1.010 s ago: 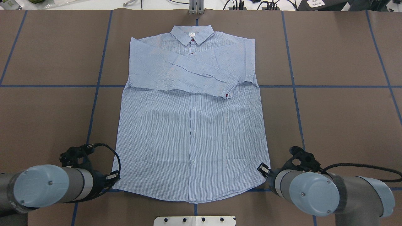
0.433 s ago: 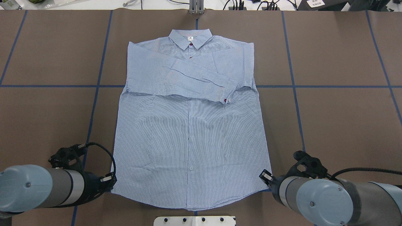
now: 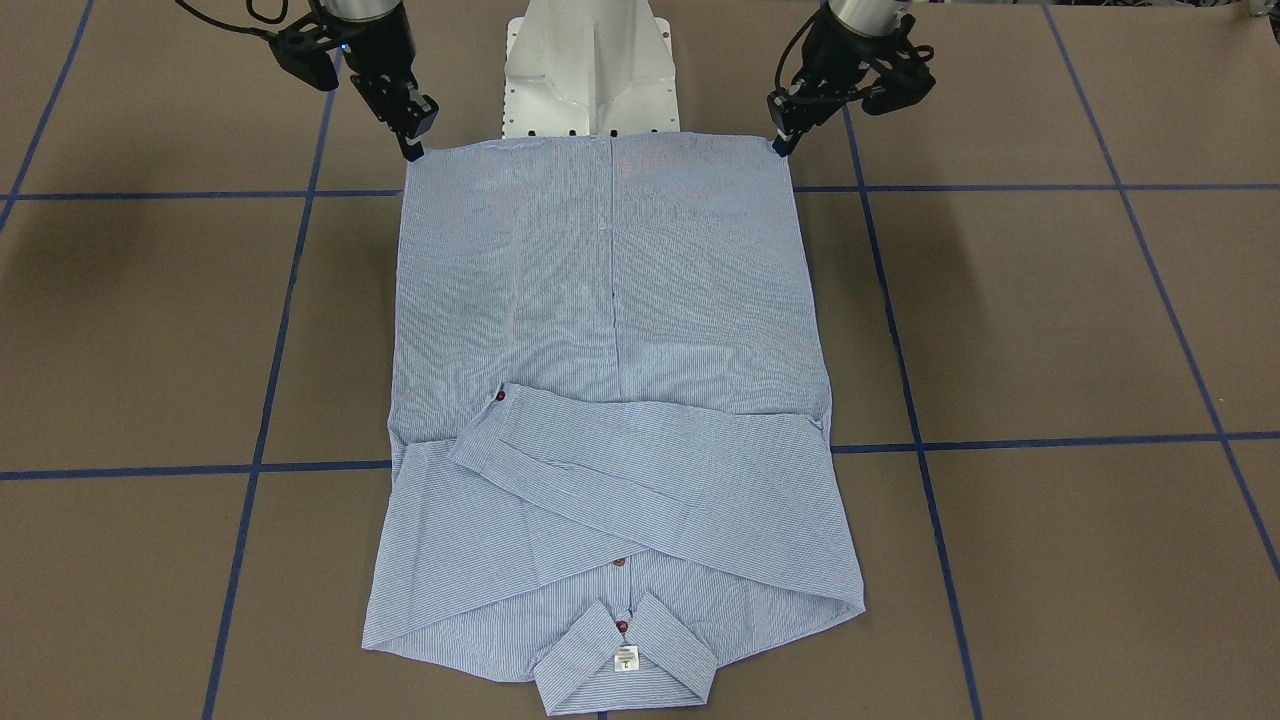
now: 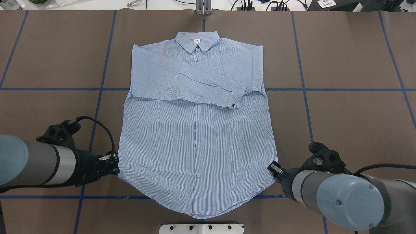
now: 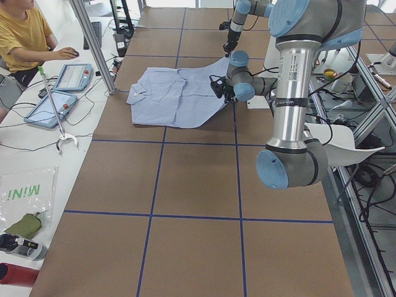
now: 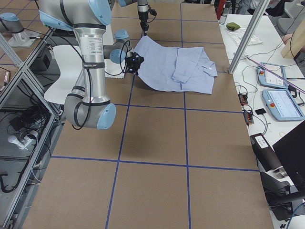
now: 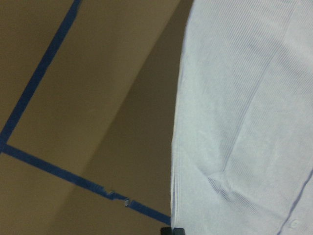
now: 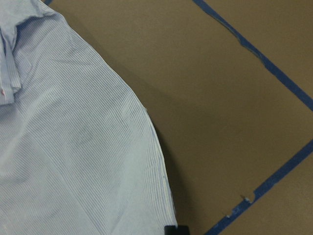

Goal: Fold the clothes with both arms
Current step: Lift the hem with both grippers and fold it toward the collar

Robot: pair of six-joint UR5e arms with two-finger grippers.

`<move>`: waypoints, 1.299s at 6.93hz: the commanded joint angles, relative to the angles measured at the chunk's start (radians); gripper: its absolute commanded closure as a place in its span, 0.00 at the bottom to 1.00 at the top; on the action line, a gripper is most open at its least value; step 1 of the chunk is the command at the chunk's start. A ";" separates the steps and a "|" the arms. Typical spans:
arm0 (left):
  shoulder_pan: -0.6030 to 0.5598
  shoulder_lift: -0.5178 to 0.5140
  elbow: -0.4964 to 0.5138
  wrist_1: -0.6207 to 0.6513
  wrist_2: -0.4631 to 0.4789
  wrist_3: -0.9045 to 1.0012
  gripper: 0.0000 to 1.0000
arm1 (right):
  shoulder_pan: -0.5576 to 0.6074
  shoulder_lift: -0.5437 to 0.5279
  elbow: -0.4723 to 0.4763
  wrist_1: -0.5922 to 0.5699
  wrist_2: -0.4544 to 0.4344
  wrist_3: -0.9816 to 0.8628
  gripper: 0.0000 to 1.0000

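The light blue-and-white striped shirt (image 4: 195,136) lies front up on the brown table, collar at the far side, both sleeves folded across the chest. It also shows in the front view (image 3: 610,300). My left gripper (image 4: 113,164) is shut on the hem's left corner, and my right gripper (image 4: 273,170) is shut on the hem's right corner. Both corners are held a little above the table, as the side views show. In the front view the left gripper (image 3: 780,142) is at the top right and the right gripper (image 3: 412,145) at the top left. The wrist views show the hem's edge (image 7: 195,147) (image 8: 146,147).
Blue tape lines (image 4: 208,89) divide the brown table. The white pedestal base (image 4: 201,228) stands just behind the hem. An operator (image 5: 25,31) sits past the table's far side with tablets (image 5: 74,77) and cables.
Both grippers have risen with the hem corners in them. The hem's corners have risen, and the middle of the hem sags between them.
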 commanded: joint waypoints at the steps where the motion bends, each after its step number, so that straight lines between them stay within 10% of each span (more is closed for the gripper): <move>1: -0.106 -0.009 -0.017 0.000 -0.078 0.007 1.00 | 0.055 0.002 0.059 -0.001 -0.003 0.002 1.00; 9: -0.315 -0.078 0.084 0.011 -0.159 0.018 1.00 | 0.114 0.012 0.113 -0.001 -0.216 0.060 1.00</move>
